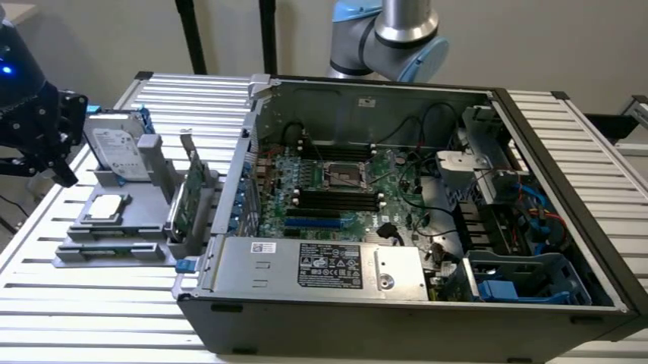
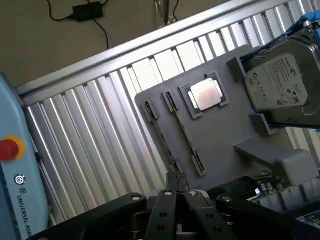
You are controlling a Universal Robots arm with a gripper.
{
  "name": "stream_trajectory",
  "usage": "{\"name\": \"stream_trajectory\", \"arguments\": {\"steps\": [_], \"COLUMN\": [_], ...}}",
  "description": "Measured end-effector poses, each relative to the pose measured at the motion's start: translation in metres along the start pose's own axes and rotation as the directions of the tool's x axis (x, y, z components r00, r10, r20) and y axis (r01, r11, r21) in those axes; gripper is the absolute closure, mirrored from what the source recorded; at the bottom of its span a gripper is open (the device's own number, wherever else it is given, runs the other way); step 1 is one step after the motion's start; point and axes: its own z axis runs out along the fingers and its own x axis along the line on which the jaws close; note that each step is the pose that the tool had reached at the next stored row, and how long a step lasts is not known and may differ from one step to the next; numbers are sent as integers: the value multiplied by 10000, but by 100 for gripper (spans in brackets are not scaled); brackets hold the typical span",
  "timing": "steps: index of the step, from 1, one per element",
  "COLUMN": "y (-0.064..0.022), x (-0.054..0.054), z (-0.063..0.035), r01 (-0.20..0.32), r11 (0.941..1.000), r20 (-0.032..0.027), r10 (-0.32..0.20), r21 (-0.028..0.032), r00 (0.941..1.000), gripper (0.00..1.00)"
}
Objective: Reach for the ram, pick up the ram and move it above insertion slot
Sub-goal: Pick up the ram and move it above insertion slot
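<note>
Gripper: the black, jointed metal gripper (image 2: 181,196) had its two fingers pressed together with nothing between them, and the frame edge cut off its base. In the exterior view it hung at the exterior view's left (image 1: 56,161), partly cut off, near the tray and clear of the ram.
Ram: the ram (image 2: 165,145) was a thin green stick seen almost edge-on, so its chips could not be made out. It lay lengthwise in a groove along the tray's near edge (image 1: 109,248).
Holder tray: the holder tray (image 2: 220,135) was matte gray plastic, flat, with raised blocks and clips (image 1: 142,256).
Processor chip: the square, silver-topped processor chip (image 2: 206,94) sat flat in a tray recess (image 1: 106,206).
Hard drive: the hard drive (image 2: 280,82) was a metal slab with a white label, propped on edge (image 1: 114,148) and cut off in the wrist view.
Expansion card: the green expansion card (image 1: 193,193) stood upright between the tray and the case.
Table: the table (image 1: 102,307) was ribbed, shiny aluminium slats (image 2: 100,130).
Pendant: the pale blue pendant (image 2: 15,165) carried a red button, and its lettering was cut off.
Computer case: the dark metal computer case (image 1: 405,322) was open-topped, with cables (image 1: 430,208) hiding part of the board.
Insertion slot: the insertion slot (image 1: 339,201) was a long black socket among parallel alike ones, bare, well apart from the ram.
Arm joint: the rounded silver and blue arm joint (image 1: 400,34) sat behind the case, cut off at the top.
</note>
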Motion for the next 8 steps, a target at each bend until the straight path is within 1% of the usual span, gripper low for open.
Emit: {"name": "stream_trajectory", "arguments": {"steps": [2,4,8], "y": [0,0,0], "x": [0,0,0], "z": [1,3,5], "r01": [365,724,1457], "r11": [9993,9974,9893], "r20": [-7,-14,-29], "r10": [-365,-724,-1457], "r21": [8,17,42], "r00": [9993,9974,9893], "gripper": [89,89,89]}}
